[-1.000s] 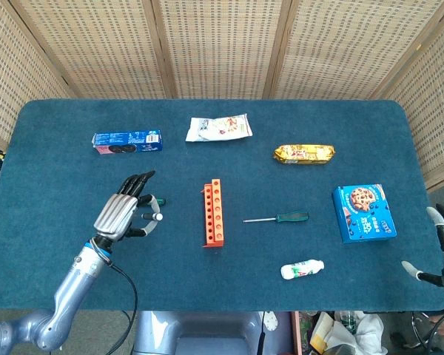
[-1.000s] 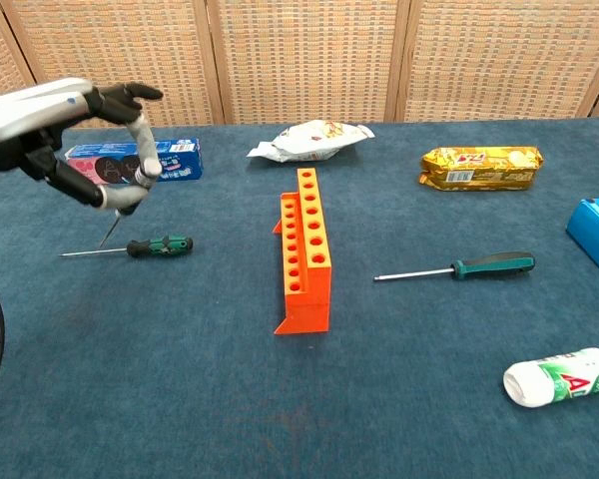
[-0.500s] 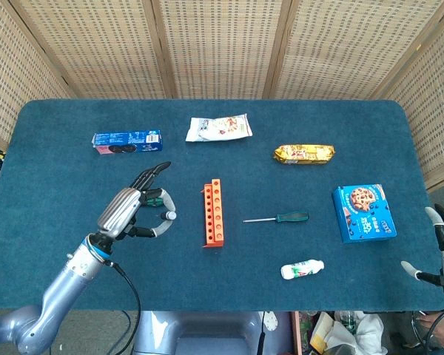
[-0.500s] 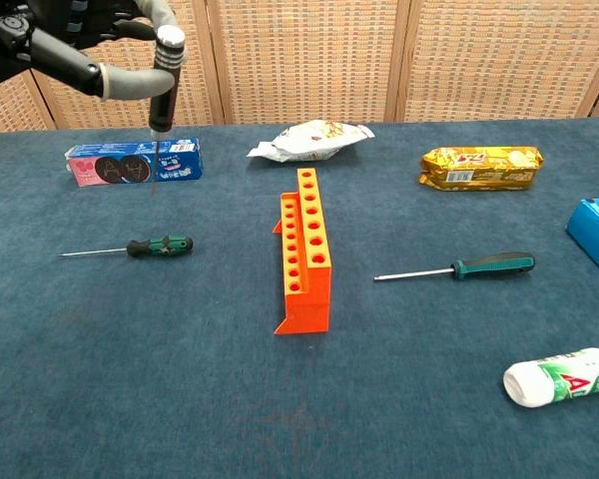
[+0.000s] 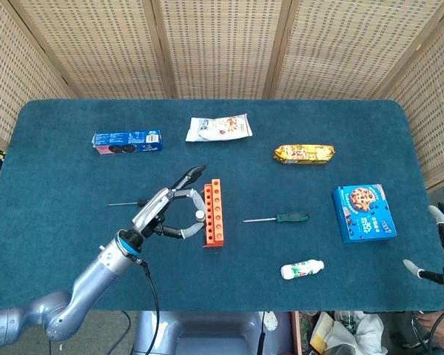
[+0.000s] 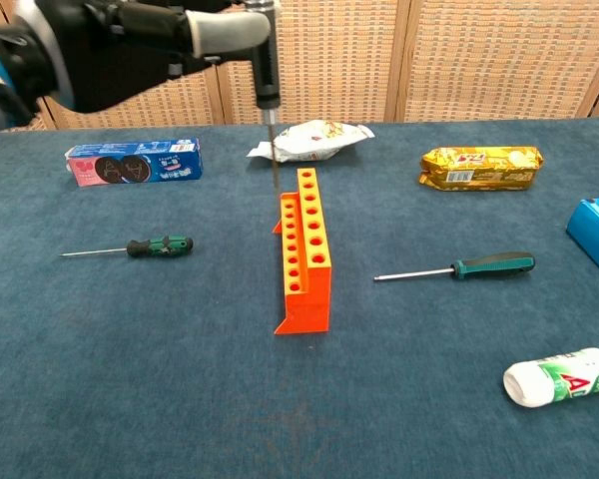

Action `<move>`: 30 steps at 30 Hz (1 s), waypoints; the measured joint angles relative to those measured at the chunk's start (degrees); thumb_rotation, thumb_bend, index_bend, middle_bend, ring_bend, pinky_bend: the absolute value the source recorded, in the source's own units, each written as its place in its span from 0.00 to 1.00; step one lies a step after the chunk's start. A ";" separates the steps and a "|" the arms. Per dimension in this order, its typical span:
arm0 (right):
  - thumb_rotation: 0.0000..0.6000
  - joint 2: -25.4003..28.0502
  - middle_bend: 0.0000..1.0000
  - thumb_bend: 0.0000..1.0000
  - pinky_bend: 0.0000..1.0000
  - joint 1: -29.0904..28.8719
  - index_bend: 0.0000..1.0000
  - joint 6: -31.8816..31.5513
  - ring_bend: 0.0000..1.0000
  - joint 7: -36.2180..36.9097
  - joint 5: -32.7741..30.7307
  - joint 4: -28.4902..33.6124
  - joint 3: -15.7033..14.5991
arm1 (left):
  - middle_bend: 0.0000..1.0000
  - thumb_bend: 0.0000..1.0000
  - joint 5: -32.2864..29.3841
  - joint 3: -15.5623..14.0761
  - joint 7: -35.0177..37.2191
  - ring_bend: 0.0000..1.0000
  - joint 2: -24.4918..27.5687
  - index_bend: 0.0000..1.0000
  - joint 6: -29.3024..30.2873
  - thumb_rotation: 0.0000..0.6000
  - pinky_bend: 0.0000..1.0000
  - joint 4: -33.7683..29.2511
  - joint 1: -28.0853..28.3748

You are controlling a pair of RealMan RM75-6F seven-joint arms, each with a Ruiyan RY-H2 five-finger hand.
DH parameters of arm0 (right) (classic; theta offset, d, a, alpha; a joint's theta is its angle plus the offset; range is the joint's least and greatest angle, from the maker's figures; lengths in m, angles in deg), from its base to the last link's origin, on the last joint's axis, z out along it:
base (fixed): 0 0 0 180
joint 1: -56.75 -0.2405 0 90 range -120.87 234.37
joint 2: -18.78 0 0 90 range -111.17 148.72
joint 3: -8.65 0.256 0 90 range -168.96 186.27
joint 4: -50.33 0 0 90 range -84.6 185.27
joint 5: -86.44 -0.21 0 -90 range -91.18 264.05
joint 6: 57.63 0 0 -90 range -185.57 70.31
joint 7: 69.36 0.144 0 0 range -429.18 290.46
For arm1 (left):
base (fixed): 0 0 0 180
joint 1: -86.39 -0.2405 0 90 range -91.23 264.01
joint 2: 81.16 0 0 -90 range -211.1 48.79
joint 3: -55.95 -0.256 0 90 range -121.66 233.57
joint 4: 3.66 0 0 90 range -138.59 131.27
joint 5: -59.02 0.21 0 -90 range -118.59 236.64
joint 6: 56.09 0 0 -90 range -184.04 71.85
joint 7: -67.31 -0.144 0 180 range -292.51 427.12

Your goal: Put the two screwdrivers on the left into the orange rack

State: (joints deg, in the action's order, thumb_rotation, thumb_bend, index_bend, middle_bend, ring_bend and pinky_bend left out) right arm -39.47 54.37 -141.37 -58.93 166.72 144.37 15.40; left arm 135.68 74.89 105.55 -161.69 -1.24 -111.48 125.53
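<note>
Because the shaft must drop into a hole, from the head view we carry our left hand beside the orange rack, fingers pinching one screwdriver. Our right hand idles, its fingers unclear. From the chest view, the tip hangs upright above the rack's far end; the second screwdriver lies left.

Surface: dark blue carpet-like cloth, rounded corners. Backdrop, upper frame: woven rattan screen panels in wooden frames. Even lighting.
</note>
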 measured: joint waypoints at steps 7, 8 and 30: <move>1.00 0.34 0.00 0.00 0.00 -0.14 0.00 0.68 0.00 1.23 -0.72 -0.32 0.27 | 0.00 0.44 -2.56 0.29 0.79 0.00 -4.66 0.66 -1.14 1.00 0.00 3.90 2.36; 1.00 0.38 0.00 0.00 0.00 -0.18 0.00 0.80 0.00 1.40 -0.82 -0.39 0.30 | 0.00 0.44 -2.90 0.30 0.46 0.00 -5.29 0.66 -1.22 1.00 0.00 4.44 2.66; 1.00 0.78 0.00 0.00 0.00 -0.45 0.00 1.72 0.00 2.98 -1.38 -0.92 0.55 | 0.00 0.44 -5.08 -0.61 -4.54 0.00 -10.49 0.67 -0.49 1.00 0.00 8.53 4.44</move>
State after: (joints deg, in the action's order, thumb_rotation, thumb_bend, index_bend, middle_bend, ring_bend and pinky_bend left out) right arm -38.69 53.92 -139.64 -55.95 165.34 143.45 15.94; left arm 130.59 74.28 101.01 -172.18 -1.73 -102.95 129.97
